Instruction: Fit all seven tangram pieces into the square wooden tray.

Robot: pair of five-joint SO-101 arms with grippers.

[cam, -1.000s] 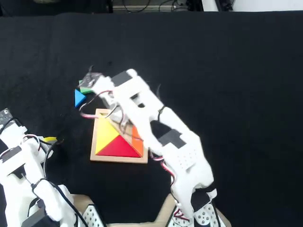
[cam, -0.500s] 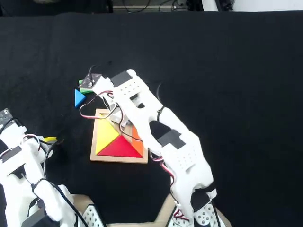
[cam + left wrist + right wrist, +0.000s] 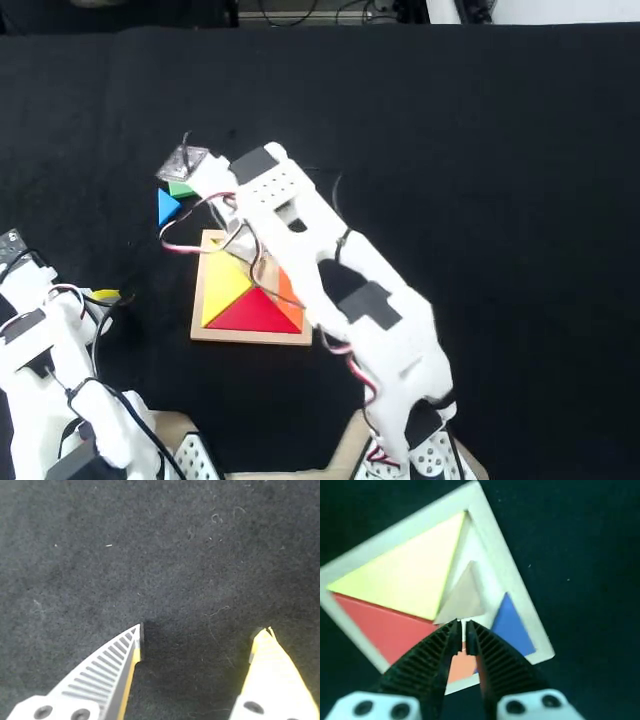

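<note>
The square wooden tray [image 3: 250,338] lay on the black cloth table [image 3: 500,200]. It held a yellow triangle piece [image 3: 225,285], a red triangle piece [image 3: 255,315] and an orange piece [image 3: 288,285]. A loose blue triangle piece [image 3: 167,206] and a green piece [image 3: 181,188] lay near the tray's far corner.

The right gripper [image 3: 462,626] had its fingers pressed almost together, with nothing seen between them. The left gripper [image 3: 202,630] stood spread over bare cloth.

The pieces were judged light, stiff, thin and smooth. The recommended hold was across two opposite edges, low against the cloth. A pinch at a corner would likely have let a piece swivel.
</note>
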